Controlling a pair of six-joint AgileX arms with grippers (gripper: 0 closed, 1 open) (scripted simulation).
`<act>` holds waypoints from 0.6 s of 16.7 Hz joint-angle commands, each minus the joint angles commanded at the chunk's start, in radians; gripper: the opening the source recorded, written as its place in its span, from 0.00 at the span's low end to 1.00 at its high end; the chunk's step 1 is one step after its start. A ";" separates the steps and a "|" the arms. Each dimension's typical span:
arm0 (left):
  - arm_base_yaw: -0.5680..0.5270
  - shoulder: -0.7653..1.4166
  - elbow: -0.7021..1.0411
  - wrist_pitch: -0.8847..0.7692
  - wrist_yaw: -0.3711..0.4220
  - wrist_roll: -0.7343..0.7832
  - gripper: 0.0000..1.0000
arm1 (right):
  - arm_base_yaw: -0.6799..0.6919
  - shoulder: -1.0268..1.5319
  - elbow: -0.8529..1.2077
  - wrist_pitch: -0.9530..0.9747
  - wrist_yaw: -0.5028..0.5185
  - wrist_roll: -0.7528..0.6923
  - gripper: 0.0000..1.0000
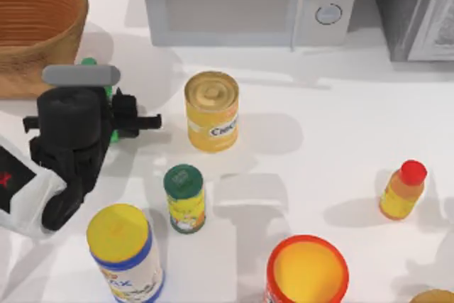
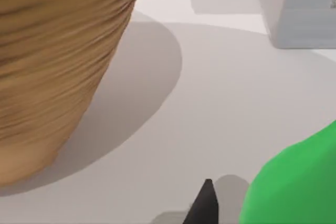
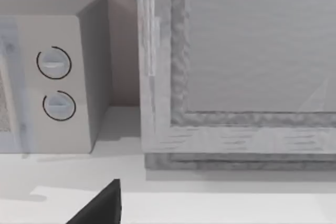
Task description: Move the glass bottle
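The bottle [image 1: 91,63] is mostly hidden under the left gripper [image 1: 106,108] at the table's left side, just beside the basket [image 1: 35,26]; only bits of green peek out around the wrist. In the left wrist view the bottle [image 2: 299,182] sits right against a dark fingertip [image 2: 206,203]. Whether the claw is clamped on it or just around it can't be told. So the grasp looks underway at best, and the actual move is judged not done yet.

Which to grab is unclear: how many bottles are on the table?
2. The green bottle stands beside the basket at the left, mostly hidden under the left arm; the orange bottle stands at the right. More may be hidden.
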 joint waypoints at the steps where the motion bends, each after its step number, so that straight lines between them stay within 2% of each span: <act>1: -0.004 0.009 0.003 -0.003 -0.003 -0.007 0.00 | 0.000 0.000 0.000 0.000 0.000 0.000 1.00; 5: -0.005 0.010 0.004 -0.003 -0.004 -0.009 0.00 | 0.000 0.000 0.000 0.000 0.000 0.000 1.00; 10: -0.005 0.010 0.004 -0.003 -0.004 -0.009 0.38 | 0.000 0.000 0.000 0.000 0.000 0.000 1.00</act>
